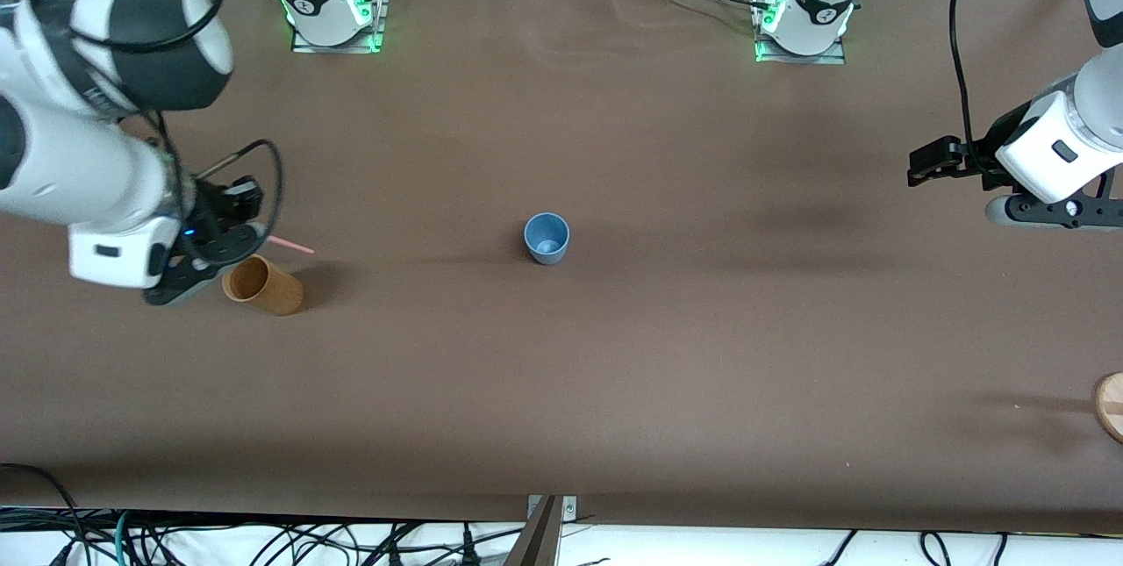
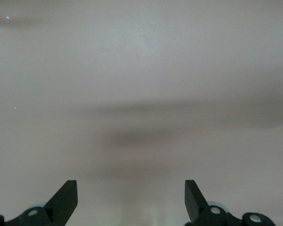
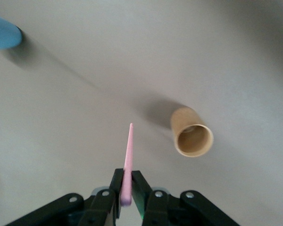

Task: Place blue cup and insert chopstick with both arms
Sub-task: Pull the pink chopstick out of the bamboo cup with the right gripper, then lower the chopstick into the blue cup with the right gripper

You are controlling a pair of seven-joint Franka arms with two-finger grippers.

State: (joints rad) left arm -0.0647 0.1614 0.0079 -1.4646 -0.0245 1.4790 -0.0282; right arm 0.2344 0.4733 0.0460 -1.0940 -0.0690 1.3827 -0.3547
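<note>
Brown matting covers the desk [image 1: 667, 347] from edge to edge; at the centre-left of the front view the right pincer [image 3: 126, 186] hangs above it, clamped tight on one end of the pale-pink chopstick [image 3: 128, 162], which juts out past the fingertips; just beside it, lower in the frame, stands the tan cup [image 1: 261, 284]; the blue cup [image 1: 547, 238] sits upright and empty at mid-frame, well apart from both arms; at the centre-right edge the left pincer [image 2: 131, 197] waits over bare desk, spread wide and holding nothing; a wooden disc [image 1: 1111, 406] peeks in at the lower right edge.
</note>
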